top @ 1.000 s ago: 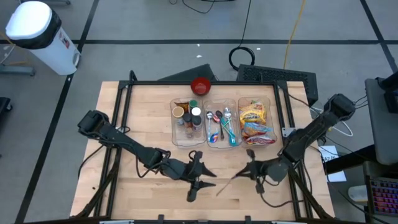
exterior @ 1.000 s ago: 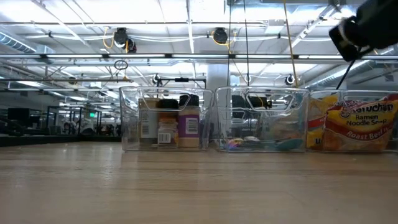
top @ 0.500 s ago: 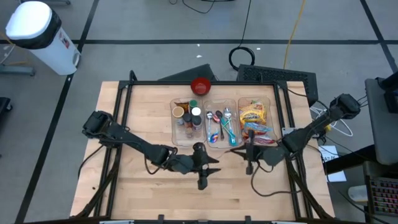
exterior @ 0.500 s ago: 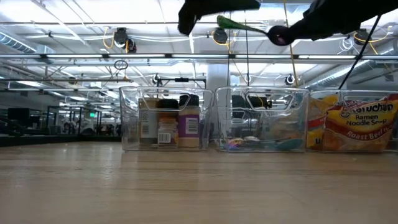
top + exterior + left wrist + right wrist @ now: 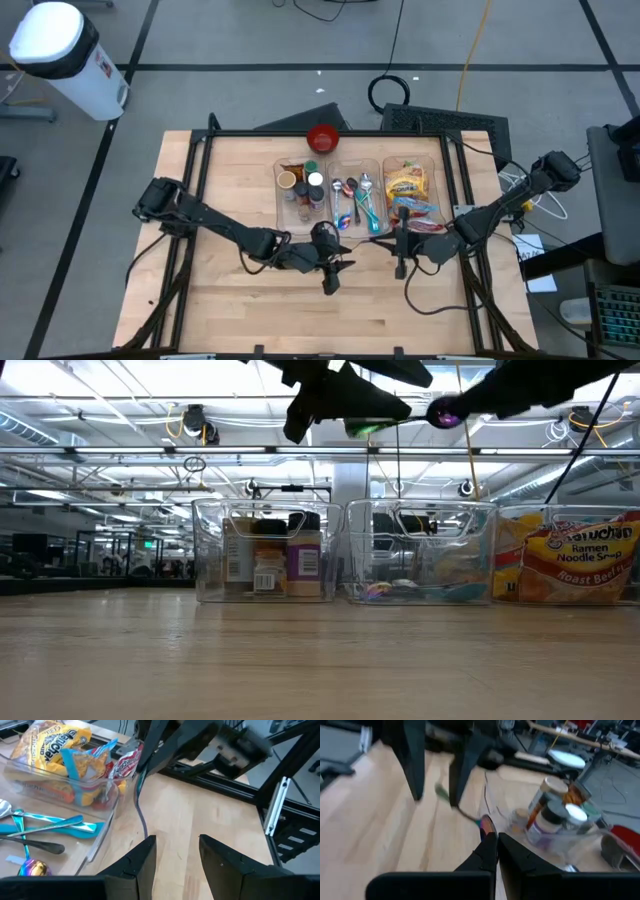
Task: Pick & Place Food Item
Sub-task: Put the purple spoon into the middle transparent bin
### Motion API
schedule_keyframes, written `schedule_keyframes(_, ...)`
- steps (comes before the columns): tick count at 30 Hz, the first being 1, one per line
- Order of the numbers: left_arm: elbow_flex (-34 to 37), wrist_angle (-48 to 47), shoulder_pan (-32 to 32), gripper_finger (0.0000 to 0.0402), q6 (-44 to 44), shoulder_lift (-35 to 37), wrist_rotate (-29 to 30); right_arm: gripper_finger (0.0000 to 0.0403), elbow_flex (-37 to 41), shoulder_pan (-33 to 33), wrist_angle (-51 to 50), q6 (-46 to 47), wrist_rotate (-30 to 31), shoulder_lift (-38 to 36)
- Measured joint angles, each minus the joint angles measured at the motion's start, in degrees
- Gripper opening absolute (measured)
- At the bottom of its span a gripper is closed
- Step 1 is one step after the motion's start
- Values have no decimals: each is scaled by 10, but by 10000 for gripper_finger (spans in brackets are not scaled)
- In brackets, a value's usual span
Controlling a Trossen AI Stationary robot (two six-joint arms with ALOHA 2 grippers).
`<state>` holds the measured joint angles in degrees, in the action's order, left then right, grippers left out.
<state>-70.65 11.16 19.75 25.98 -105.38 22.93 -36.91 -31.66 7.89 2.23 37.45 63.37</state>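
My right gripper (image 5: 493, 840) is shut on an iridescent spoon, held high above the table near the bins. The spoon's thin handle (image 5: 462, 812) runs to a green tip (image 5: 441, 791) and points at my left gripper (image 5: 175, 842). That gripper is open, with the handle's end (image 5: 141, 815) between its two fingers. In the low view the spoon (image 5: 368, 428) spans the gap between the left gripper (image 5: 345, 400) and the right gripper (image 5: 480, 400). Ramen and snack packets (image 5: 412, 190) lie in the right-hand clear bin. My left gripper has a finger (image 5: 142, 857) on either side of the handle's end; I cannot tell whether one touches it. My right gripper pinches the spoon at its bowl end (image 5: 486, 824) between its two fingers. They lie about level, pointing toward the table's left. The spoon is lifted clear, about level.
Three clear bins stand in a row at the far middle: jars (image 5: 302, 190), spoons (image 5: 358, 205) and packets. A red bowl (image 5: 322, 137) sits behind them. Bare wood lies along the near edge (image 5: 250, 320).
My right gripper has risen and gone toward the far edge with the spoon, turning so the handle points left. My left gripper has gone toward the far edge and come down into the low view, until the spoon's handle end stands between its fingers.
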Motion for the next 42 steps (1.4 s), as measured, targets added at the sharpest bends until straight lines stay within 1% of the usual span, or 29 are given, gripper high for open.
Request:
schedule_keyframes(9, 0, -3, -3, 159, -3, 0, 2, 0, 0, 0, 111, -59, -3, 0)
schedule_keyframes(13, 0, 0, -6, 159, -3, 0, 17, 0, 0, 3, 143, -67, -30, 0)
schedule_keyframes(20, 0, 2, -12, 159, -8, 0, 28, 0, 0, 25, 167, -67, -47, 3)
schedule_keyframes(23, 0, 13, -14, 159, -20, 0, 28, 0, 0, 35, 193, -76, -78, 11)
schedule_keyframes(25, 0, 19, -15, 159, -26, 0, 28, 0, 0, 40, 206, -78, -89, 16)
schedule_keyframes(38, 1, 42, -26, 159, -35, 0, 28, 0, 0, 55, 234, -96, -94, 19)
schedule_keyframes(42, 1, 38, -32, 159, -33, 0, 29, 0, 0, 62, 232, -122, -92, 22)
